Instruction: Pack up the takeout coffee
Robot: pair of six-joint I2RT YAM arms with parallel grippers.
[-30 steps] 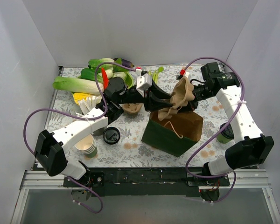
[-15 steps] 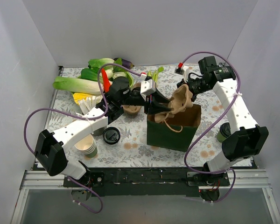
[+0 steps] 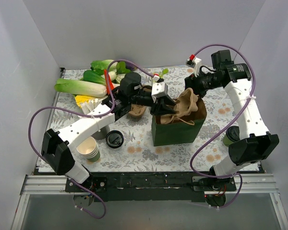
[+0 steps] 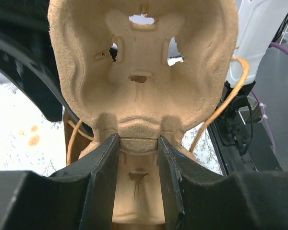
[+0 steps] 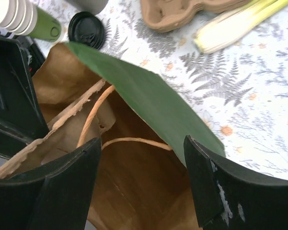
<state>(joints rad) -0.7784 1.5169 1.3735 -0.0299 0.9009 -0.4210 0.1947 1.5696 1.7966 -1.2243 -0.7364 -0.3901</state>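
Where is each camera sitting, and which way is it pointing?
Top: above and behind the bases, looking down on table and bag; both arms show.
Left wrist: on the left arm, facing along its fingers, shut on the tray.
Right wrist: over the bag, looking down into it between its open fingers.
Shared: top and right wrist both show the bag and lid.

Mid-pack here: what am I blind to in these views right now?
- Bag floor: in the top view the carrier covers the mouth; in the right wrist view it runs off the bottom edge.
- Green cup: in the top view the right arm hides a part of it, but the black lid on it shows.
- Left wrist view: the carrier fills it, hiding everything beneath.
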